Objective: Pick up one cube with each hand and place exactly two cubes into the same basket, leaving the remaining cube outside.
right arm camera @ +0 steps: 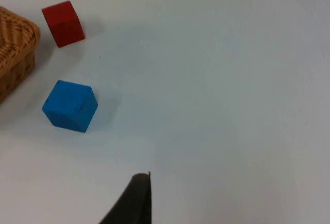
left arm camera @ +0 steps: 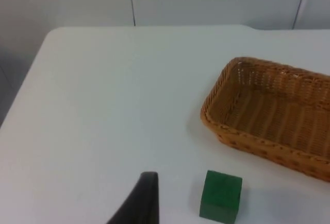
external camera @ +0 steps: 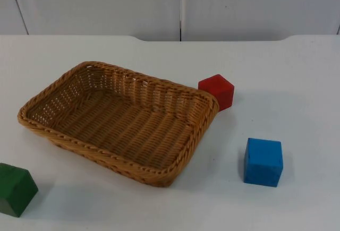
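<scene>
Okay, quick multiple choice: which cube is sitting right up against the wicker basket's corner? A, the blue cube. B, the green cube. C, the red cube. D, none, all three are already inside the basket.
C: the red cube sits at the wicker basket's far right corner, while the blue cube and the green cube stand apart from it on the white table, and the basket holds no cube.

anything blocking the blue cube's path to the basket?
Nothing visible. The blue cube sits on bare table beside the basket, with open white surface between them. The red cube sits farther back at the basket's corner, off that line. The basket holds nothing.
</scene>
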`<state>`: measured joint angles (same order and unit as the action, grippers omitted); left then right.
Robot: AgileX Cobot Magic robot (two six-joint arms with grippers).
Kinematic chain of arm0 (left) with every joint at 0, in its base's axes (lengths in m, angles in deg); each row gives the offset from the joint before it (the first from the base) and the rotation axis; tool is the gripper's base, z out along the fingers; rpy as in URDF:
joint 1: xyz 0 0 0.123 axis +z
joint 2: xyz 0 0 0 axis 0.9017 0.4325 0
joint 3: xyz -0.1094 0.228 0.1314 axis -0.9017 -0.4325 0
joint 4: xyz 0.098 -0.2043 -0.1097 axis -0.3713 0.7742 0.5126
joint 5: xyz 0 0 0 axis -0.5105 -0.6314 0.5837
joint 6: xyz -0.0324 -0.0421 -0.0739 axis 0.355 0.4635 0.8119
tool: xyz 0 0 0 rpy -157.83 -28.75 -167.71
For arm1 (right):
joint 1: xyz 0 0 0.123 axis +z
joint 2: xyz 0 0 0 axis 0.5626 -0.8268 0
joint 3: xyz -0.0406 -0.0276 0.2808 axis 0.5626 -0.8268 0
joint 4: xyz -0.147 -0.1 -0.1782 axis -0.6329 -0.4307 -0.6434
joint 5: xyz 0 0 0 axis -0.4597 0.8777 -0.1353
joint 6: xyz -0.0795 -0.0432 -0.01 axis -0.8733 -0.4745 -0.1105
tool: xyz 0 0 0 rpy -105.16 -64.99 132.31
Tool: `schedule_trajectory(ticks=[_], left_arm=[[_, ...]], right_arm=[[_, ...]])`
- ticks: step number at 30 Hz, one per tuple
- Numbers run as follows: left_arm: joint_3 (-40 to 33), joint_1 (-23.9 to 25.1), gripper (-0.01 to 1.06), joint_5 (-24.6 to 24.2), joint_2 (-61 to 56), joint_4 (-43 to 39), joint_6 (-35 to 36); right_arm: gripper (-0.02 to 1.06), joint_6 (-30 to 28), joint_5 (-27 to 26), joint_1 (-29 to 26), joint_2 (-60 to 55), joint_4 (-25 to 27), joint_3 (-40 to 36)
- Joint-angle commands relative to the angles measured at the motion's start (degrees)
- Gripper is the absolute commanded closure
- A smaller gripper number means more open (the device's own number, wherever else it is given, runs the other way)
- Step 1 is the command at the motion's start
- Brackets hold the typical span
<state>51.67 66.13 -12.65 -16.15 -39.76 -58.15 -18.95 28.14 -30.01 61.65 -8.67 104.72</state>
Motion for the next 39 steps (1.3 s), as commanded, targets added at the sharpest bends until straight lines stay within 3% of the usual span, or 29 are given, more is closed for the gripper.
schedule_trajectory(ticks=[1,18,27,32,39], left_arm=[[0.47,0.09,0.00,0.03,2.03,0.57,0.25],[0.47,0.09,0.00,2.08,11.11,2.72,0.25],[0.47,0.09,0.00,2.21,17.34,4.44,0.25],[0.47,0.09,0.00,3.15,21.75,5.66,-1.43],[0.47,0.09,0.00,5.56,24.55,8.28,-4.34]], right_arm=[[-0.01,-0.50,-1.32,-0.51,-2.27,-0.08,0.41],[-0.01,-2.87,-3.28,-0.51,-14.74,0.17,4.48],[-0.01,-3.01,-6.80,-0.51,-22.17,0.17,7.20],[-0.01,-3.01,-11.49,-0.51,-27.70,0.31,9.26],[-0.01,-3.01,-12.76,-0.51,-32.85,0.31,11.25]])
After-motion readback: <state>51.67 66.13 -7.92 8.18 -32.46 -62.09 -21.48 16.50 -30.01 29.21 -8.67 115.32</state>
